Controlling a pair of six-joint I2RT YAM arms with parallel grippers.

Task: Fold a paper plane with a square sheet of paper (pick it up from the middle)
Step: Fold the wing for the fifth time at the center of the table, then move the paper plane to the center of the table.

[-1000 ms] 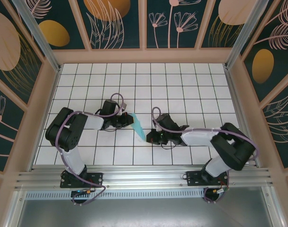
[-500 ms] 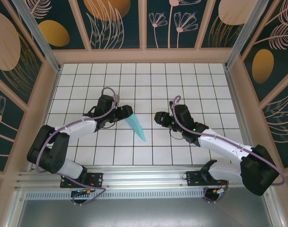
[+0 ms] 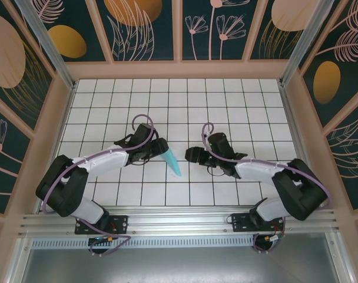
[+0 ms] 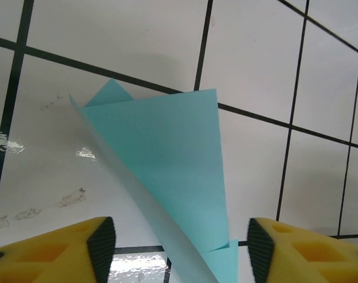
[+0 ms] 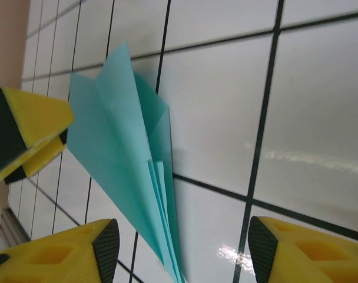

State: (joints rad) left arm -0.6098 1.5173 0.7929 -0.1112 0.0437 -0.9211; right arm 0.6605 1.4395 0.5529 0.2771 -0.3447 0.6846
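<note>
The paper plane (image 3: 172, 161) is a slim turquoise dart lying on the white tiles between the two arms, its tip pointing toward the near edge. My left gripper (image 3: 162, 148) hovers over its wide end, open. In the left wrist view the plane (image 4: 167, 171) runs down between the spread black pads (image 4: 101, 247), which stand apart from it. My right gripper (image 3: 191, 155) sits just right of the dart, also open. From the right wrist the plane's (image 5: 123, 171) layered folds lie toward the left pad (image 5: 105, 250), untouched, and a yellow finger of the left gripper (image 5: 29, 130) shows beyond it.
The tiled floor (image 3: 238, 106) is ringed by a wooden frame (image 3: 179, 69) and patterned walls. An aluminium rail (image 3: 179, 219) carries both arm bases at the near edge.
Both grippers have closed in on the plane: the left moved right over its wide end, the right moved left and slightly nearer. The plane has stayed about where it was.
</note>
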